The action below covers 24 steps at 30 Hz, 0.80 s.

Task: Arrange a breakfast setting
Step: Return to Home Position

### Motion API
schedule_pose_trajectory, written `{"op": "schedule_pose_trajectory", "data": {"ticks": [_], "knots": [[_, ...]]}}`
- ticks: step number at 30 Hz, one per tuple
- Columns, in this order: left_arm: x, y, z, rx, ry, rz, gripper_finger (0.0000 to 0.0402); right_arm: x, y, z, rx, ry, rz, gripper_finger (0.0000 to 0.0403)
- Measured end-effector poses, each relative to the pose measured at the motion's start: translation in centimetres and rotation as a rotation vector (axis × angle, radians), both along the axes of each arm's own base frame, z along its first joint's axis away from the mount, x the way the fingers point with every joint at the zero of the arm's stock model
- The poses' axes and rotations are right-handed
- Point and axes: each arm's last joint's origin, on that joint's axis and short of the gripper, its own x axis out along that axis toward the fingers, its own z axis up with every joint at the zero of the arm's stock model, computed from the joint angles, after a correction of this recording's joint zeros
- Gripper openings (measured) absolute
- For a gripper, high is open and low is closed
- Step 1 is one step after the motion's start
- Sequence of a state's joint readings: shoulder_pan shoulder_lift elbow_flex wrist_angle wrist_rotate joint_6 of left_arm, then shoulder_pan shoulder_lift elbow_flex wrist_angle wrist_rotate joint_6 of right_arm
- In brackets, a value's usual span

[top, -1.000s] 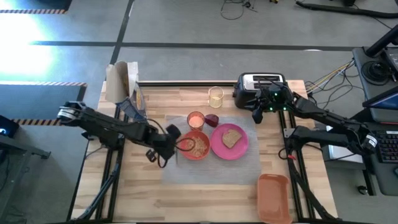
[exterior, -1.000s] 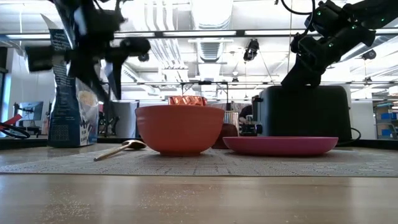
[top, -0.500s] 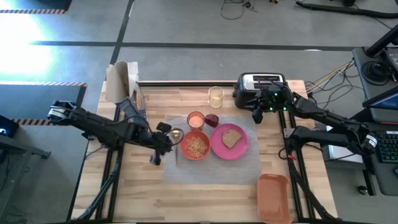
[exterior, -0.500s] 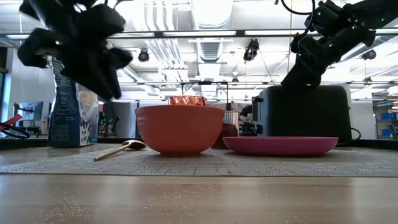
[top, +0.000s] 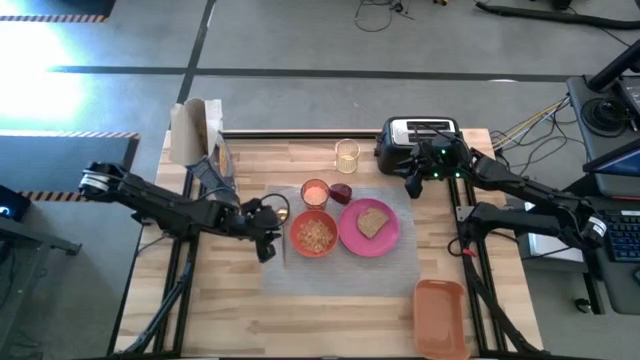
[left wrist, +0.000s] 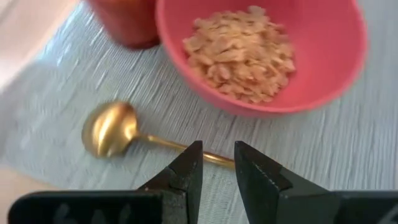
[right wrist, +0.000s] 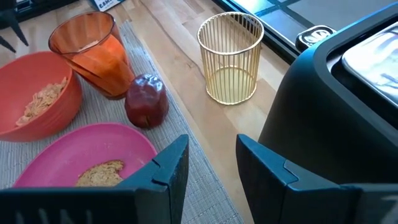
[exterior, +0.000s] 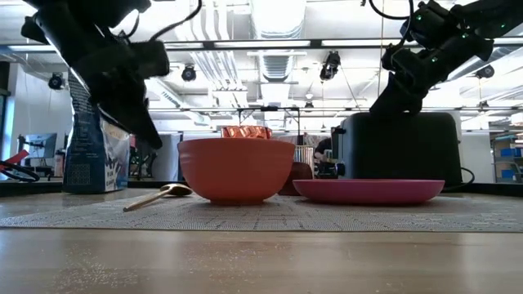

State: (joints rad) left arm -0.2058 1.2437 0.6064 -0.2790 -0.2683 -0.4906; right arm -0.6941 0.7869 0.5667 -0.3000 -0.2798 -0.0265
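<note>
On a grey mat, the pink plate (top: pixel 387 240) holds the toast slice (top: pixel 373 221). To its left stands the orange-red bowl (top: pixel 298 233), filled with cereal. The orange cup (top: pixel 315 192) and the dark red fruit (top: pixel 341 192) stand behind them. The gold spoon (top: pixel 282 215) lies flat on the mat left of the bowl. My left gripper (top: pixel 268 238) hovers open just above the spoon's handle (left wrist: pixel 180 147), touching nothing; the low view shows it (exterior: pixel 145 126) clear of the spoon (exterior: pixel 155 196). My right gripper (top: pixel 412 185) waits open beside the toaster.
The black-and-silver toaster (top: pixel 420 135) stands at the far right. A gold wire holder (top: pixel 347 155) stands beside it, and a cereal bag (top: pixel 195 130) at the far left. The orange tray (top: pixel 440 315) lies at the near right. Bare wood shows at the near left.
My left gripper has barely shifted sideways, staying near the bowl. It has turned at the wrist and come lower over the spoon. The spoon, bowl and plate have stayed where they were.
</note>
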Motion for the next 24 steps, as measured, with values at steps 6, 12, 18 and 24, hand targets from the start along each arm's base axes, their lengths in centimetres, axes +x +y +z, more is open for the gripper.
{"op": "schedule_pose_trajectory", "data": {"ticks": [6, 12, 18, 24], "knots": [[0.5, 0.2, -0.5, -0.15, -0.016, 0.239, 0.0075, 0.0, 0.0, 0.0, 0.0, 0.0, 0.0, 0.0123], [1.0, 0.1, -0.5, -0.225, -0.027, 0.369, 0.0075, 0.0, 0.0, 0.0, 0.0, 0.0, 0.0, 0.0123], [0.7, 0.3, 0.9, -0.174, -0.128, 0.382, 0.0075, 0.0, 0.0, 0.0, 0.0, 0.001, 0.0, 0.0123], [-0.9, 0.7, 2.8, -0.13, -0.224, 0.353, 0.0075, 0.0, 0.0, 0.0, 0.0, 0.0, 0.0, 0.0123]]}}
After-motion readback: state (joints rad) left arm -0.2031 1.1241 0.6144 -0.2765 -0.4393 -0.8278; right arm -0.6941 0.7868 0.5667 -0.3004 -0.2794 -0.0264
